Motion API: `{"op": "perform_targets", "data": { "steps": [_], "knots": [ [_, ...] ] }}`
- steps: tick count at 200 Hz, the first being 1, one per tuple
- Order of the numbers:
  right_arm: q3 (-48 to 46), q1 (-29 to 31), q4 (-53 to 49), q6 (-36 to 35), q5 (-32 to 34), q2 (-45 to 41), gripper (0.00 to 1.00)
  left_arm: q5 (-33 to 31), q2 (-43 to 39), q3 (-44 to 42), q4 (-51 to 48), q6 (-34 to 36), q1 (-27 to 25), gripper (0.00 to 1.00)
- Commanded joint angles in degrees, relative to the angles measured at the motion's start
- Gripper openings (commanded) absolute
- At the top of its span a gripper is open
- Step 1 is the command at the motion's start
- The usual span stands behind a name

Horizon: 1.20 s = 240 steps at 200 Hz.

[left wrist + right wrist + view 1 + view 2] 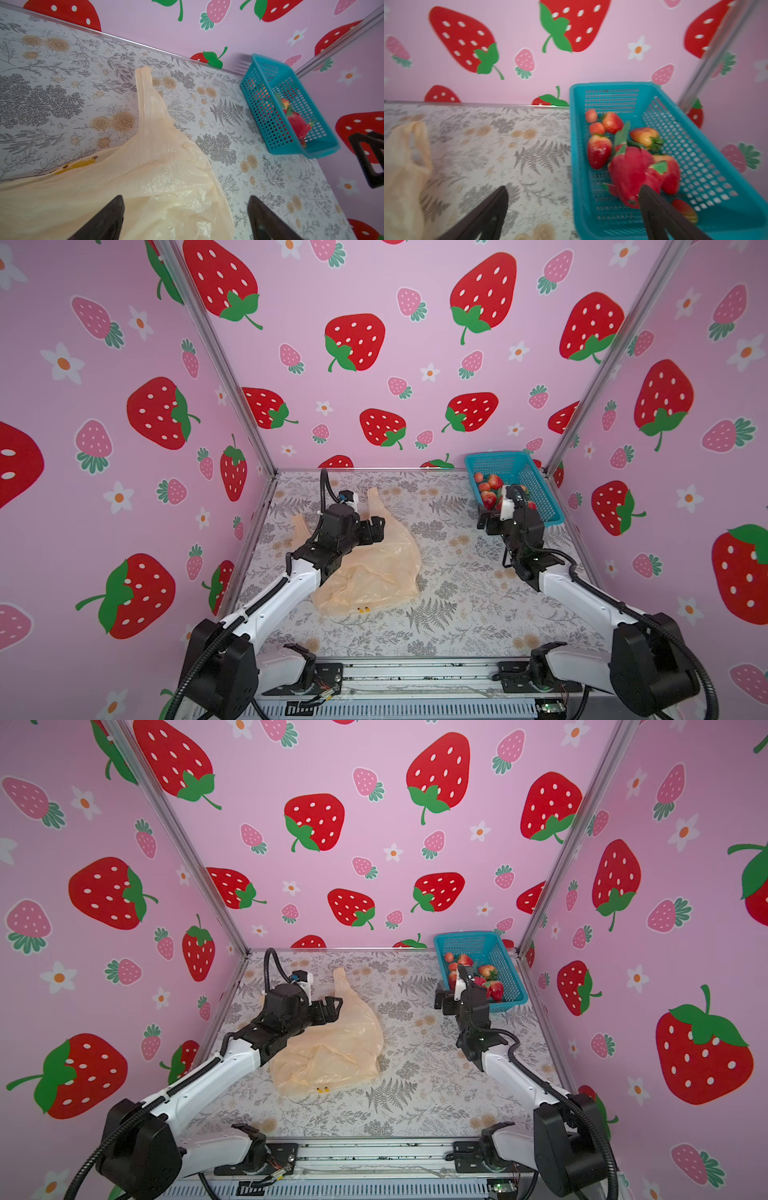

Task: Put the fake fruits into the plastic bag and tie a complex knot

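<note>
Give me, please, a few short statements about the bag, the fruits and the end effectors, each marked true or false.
1. The fruits lie in the blue basket. True.
2. The left end effector holds the bag up. False: the bag lies on the table, and the end effector is open over it and grips nothing.
3. The right end effector is open beside the basket. True.
4. The basket stands in the far left corner. False: in both top views it is in the far right corner.
5. The bag is knotted. False: its handles lie loose and untied.
</note>
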Motion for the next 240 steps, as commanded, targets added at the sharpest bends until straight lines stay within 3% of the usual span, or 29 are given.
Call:
{"op": "perform_targets", "data": {
  "steps": [1, 36, 100, 126, 142, 157, 187, 213, 240],
  "knots": [
    [3.7, 5.7, -4.2, -0.4, -6.5, 3.9, 1.0, -7.1, 1.9, 2.1, -8.1, 2.3, 1.0, 0.94],
    [4.7, 12.4, -2.3, 0.7, -6.2, 9.4, 1.0, -1.5, 11.5, 9.5, -7.2, 2.7, 2.4, 0.94],
    [2.9, 14.4, -1.8, 2.8, -6.0, 11.0, 1.0, 2.9, 39.4, 33.7, -8.9, 1.3, 6.9, 0.92],
    [1.6, 14.5, -1.8, 3.4, -6.0, 10.6, 1.0, 4.3, 49.4, 46.2, -12.9, 2.2, 7.2, 0.78],
    [0.8, 14.6, -1.9, 3.6, -6.3, 10.2, 1.0, 6.4, 53.2, 51.8, -15.5, 3.8, 7.2, 0.54],
    [0.1, 14.7, -2.6, 3.6, -5.6, 9.5, 1.0, 9.2, 53.3, 53.9, -16.4, 5.6, 7.0, 0.34],
    [-1.5, 14.6, -4.5, 2.9, -0.2, 6.5, 1.0, 15.2, 45.0, 49.1, -12.6, 10.4, 6.5, 0.12],
    [-2.7, 14.3, -4.9, 2.9, 5.1, 3.1, 1.0, 22.6, 35.7, 44.5, -11.4, 18.0, 5.9, 0.03],
    [-3.1, 12.7, -4.9, 4.1, 13.7, -1.4, 1.0, 26.5, 31.8, 48.5, -21.3, 29.9, 2.1, 0.0]
  ]
}}
